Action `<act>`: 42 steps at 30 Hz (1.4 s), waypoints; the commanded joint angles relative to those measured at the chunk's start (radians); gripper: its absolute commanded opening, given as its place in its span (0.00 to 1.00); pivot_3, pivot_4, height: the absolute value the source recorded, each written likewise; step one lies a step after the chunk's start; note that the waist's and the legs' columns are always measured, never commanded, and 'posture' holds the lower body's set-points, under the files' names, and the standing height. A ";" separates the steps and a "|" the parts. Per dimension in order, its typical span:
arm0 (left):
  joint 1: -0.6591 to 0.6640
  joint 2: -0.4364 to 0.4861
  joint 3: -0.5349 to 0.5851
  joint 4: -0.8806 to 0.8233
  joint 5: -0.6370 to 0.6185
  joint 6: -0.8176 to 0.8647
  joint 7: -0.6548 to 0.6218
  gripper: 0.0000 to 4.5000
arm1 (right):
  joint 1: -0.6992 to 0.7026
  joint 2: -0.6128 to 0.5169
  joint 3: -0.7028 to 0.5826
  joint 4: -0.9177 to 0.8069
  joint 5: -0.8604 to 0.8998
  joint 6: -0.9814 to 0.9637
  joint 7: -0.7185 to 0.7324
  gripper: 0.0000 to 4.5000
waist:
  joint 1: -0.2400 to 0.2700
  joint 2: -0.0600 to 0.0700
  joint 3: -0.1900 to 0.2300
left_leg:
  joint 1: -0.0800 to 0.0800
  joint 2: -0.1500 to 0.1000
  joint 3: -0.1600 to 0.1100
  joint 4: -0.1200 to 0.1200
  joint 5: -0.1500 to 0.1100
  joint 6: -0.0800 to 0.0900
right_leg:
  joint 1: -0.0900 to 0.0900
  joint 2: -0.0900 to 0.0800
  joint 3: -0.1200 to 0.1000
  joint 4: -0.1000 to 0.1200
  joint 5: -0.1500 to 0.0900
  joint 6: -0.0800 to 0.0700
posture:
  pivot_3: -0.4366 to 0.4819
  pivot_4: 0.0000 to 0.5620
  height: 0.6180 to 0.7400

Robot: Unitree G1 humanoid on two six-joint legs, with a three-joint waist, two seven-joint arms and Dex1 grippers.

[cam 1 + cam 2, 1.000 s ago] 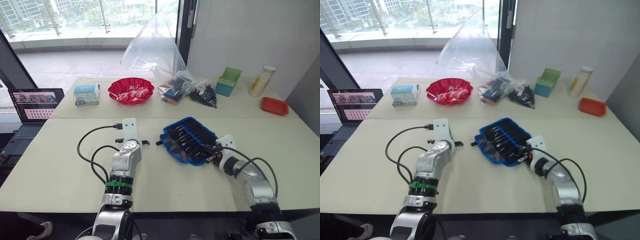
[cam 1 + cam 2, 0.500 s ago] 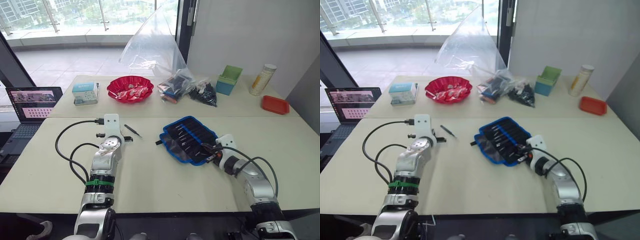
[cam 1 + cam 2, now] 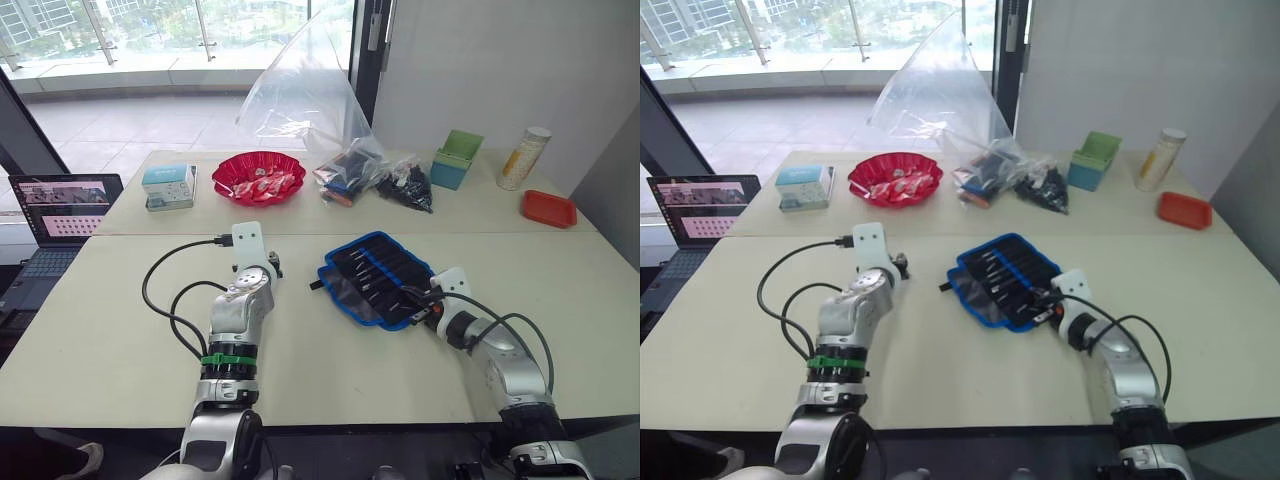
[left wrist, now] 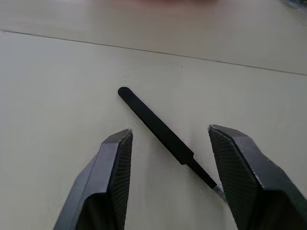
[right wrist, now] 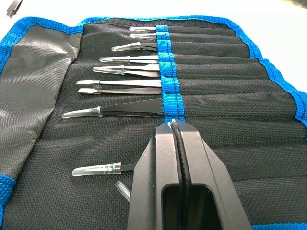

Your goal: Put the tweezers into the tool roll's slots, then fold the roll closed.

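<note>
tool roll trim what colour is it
Bright blue around the black tool roll, plus a blue band across the slots; clearest in the right wrist view.

**Hidden and cut off**

Loose tweezers on the table: pointed tip tucked behind one finger of the left gripper. Lower slots of the tool roll partly blocked by the right gripper; roll's near edge cropped.

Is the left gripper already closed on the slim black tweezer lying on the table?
No, the left gripper stands open, its two black fingers apart on either side of the slim black tweezer, which lies flat on the beige table.
</note>
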 commanded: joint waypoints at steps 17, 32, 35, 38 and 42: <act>-0.153 -0.102 -0.034 0.191 0.008 0.053 0.194 0.70 | 0.014 -0.003 -0.002 0.008 -0.011 0.006 -0.007 0.00 | 0.000 -0.001 0.000 | 0.000 0.000 0.000 0.001 0.000 0.000 | 0.000 0.000 0.000 0.001 0.000 0.000 | 0.48 0.27 1.00; -0.131 -0.084 0.015 0.244 -0.034 0.035 0.210 0.16 | 0.001 0.009 0.004 0.022 -0.011 0.000 -0.009 0.00 | 0.001 -0.001 0.000 | 0.001 0.000 0.000 0.001 0.000 0.000 | 0.000 0.000 0.000 0.001 0.000 0.000 | 0.48 0.27 1.00; -0.135 -0.069 0.030 0.251 -0.027 0.022 0.227 0.00 | -0.008 0.009 0.004 0.029 -0.011 -0.004 -0.008 0.00 | 0.001 -0.001 0.000 | 0.002 0.000 0.000 0.001 0.000 -0.001 | 0.002 0.000 0.000 0.002 0.000 0.000 | 0.48 0.27 1.00; -0.133 -0.046 0.033 0.229 -0.021 0.012 0.219 0.00 | -0.009 0.008 0.003 0.033 -0.012 -0.007 -0.007 0.00 | 0.001 -0.001 0.000 | 0.003 0.000 0.000 0.001 0.001 -0.001 | 0.001 0.000 0.001 0.002 0.000 0.000 | 0.48 0.27 1.00; -0.121 -0.008 0.006 0.176 -0.002 0.005 0.183 0.00 | -0.004 0.005 0.001 0.029 -0.010 -0.008 -0.006 0.00 | 0.000 -0.001 0.000 | 0.002 0.000 0.000 0.001 0.001 -0.001 | 0.001 0.000 0.001 0.002 0.000 0.000 | 0.48 0.27 1.00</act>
